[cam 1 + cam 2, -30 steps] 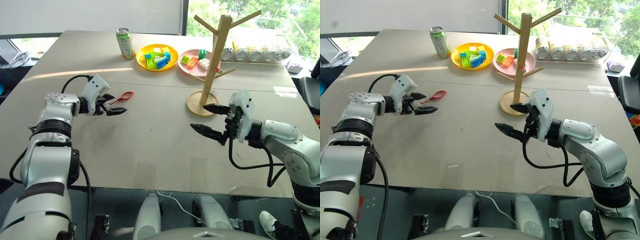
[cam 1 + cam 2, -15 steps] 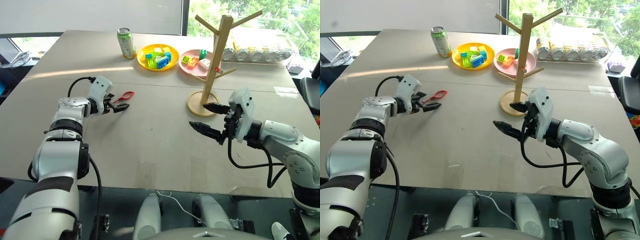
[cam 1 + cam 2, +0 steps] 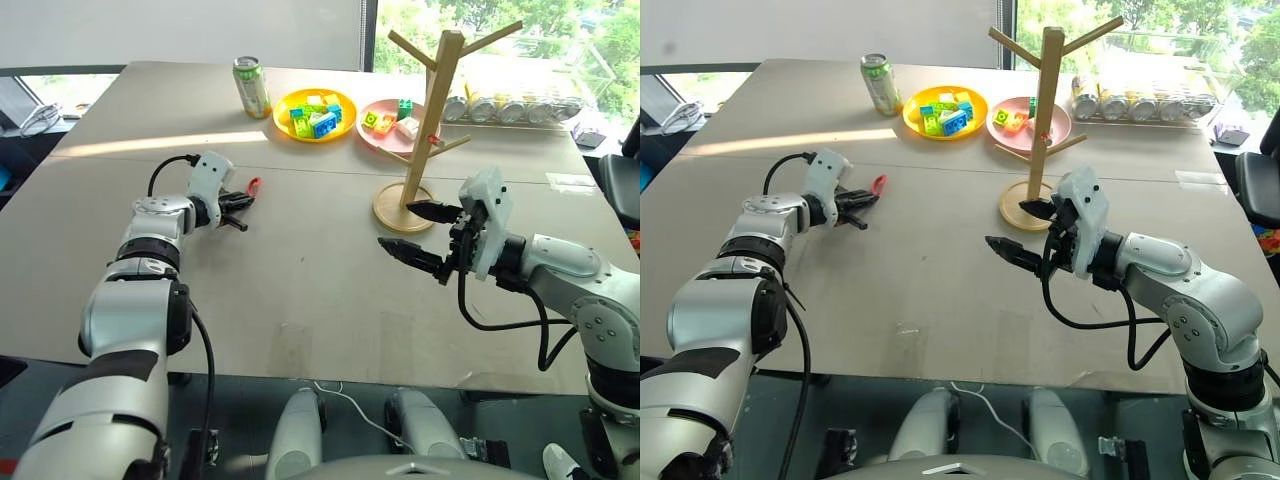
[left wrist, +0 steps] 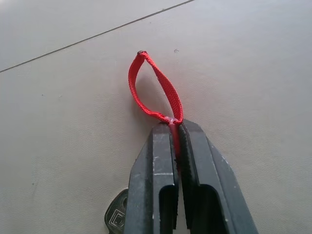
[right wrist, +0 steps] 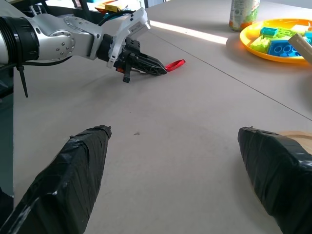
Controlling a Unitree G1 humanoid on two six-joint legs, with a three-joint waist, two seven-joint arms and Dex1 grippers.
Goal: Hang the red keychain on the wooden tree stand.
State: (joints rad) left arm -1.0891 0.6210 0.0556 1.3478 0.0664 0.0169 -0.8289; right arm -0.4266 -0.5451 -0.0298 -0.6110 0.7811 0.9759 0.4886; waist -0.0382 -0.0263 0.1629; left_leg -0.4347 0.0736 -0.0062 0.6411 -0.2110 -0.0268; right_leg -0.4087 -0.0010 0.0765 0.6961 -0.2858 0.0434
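Observation:
The red keychain (image 4: 155, 87) lies on the table on the left side, its red loop sticking out past my left gripper (image 4: 174, 127). That gripper is shut on the loop's base, low over the table, and a silvery key end (image 4: 116, 218) shows beside the fingers. From the head camera I see the keychain (image 3: 254, 184) just beyond the left gripper (image 3: 244, 200). The wooden tree stand (image 3: 434, 100) is upright at the back right on its round base. In front of the base my right gripper (image 3: 396, 226) hovers open and holds nothing.
A green can (image 3: 252, 86) stands at the back. Next to it a yellow plate (image 3: 283, 106) and a pink plate (image 3: 386, 133) hold toy bricks. A row of cans (image 3: 515, 108) lines the far right edge behind the stand.
My left gripper went forward over the keychain and shut on its loop; it was open before. The right arm has kept still.

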